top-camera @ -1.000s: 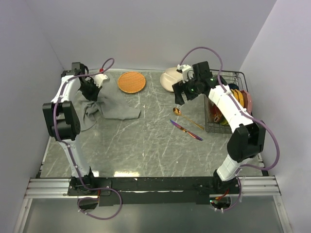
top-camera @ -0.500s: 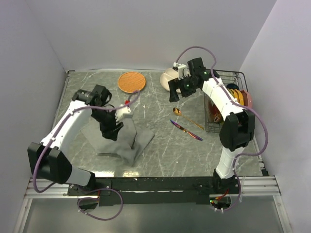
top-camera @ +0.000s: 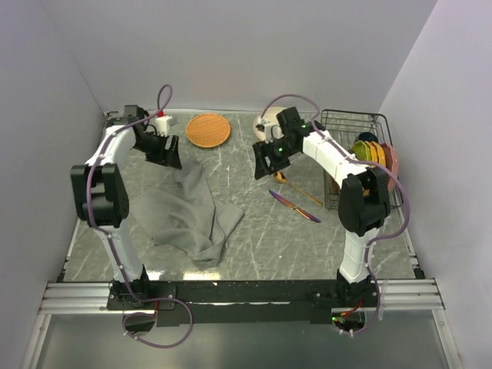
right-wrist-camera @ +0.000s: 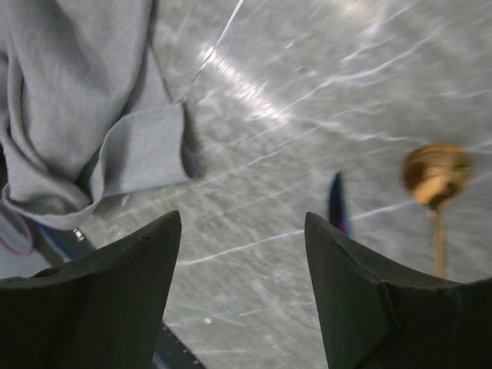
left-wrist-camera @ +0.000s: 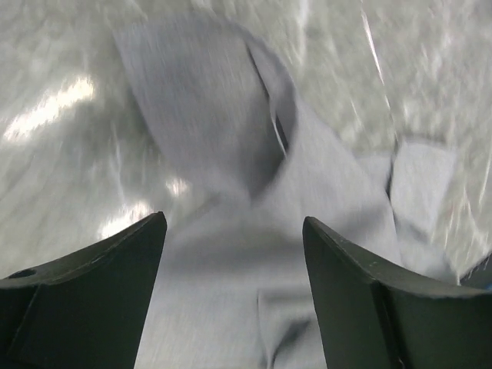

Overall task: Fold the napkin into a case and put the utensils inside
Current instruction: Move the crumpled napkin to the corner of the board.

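Observation:
The grey napkin (top-camera: 188, 215) lies crumpled and partly folded on the left half of the table; it is not a case. My left gripper (top-camera: 171, 155) hovers over the napkin's far end, open and holding nothing. In the left wrist view the napkin (left-wrist-camera: 200, 115) fills the ground below the open left gripper (left-wrist-camera: 234, 223). My right gripper (top-camera: 265, 160) hangs open just left of the gold spoon (top-camera: 281, 177) and the purple knife (top-camera: 294, 206). The right wrist view shows the right gripper (right-wrist-camera: 240, 219) empty, the spoon's bowl (right-wrist-camera: 437, 173), the knife tip (right-wrist-camera: 337, 207) and the napkin (right-wrist-camera: 77, 115).
A round orange woven mat (top-camera: 208, 129) lies at the back. A white dish (top-camera: 267, 121) sits behind the right gripper. A black wire rack (top-camera: 355, 121) with coloured plates (top-camera: 377, 152) stands at the right edge. Grey walls close in three sides.
The left gripper let go of the napkin after dragging it nearer, then swung back to the far left. The right gripper moved left and down and its jaws narrowed slightly.

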`<action>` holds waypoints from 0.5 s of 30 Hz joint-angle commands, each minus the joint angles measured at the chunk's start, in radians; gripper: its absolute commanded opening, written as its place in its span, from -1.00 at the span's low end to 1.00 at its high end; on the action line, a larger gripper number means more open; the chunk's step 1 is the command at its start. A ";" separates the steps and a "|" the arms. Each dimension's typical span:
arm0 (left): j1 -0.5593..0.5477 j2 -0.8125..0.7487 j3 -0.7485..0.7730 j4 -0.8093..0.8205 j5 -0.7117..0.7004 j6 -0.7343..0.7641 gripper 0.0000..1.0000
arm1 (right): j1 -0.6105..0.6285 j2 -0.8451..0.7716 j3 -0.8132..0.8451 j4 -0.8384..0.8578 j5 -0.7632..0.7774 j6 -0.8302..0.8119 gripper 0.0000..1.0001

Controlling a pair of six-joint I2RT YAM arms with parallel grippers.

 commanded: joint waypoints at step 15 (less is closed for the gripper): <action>-0.076 0.129 -0.007 0.021 0.012 -0.201 -0.99 | 0.197 0.192 -0.003 0.056 -0.081 0.081 0.48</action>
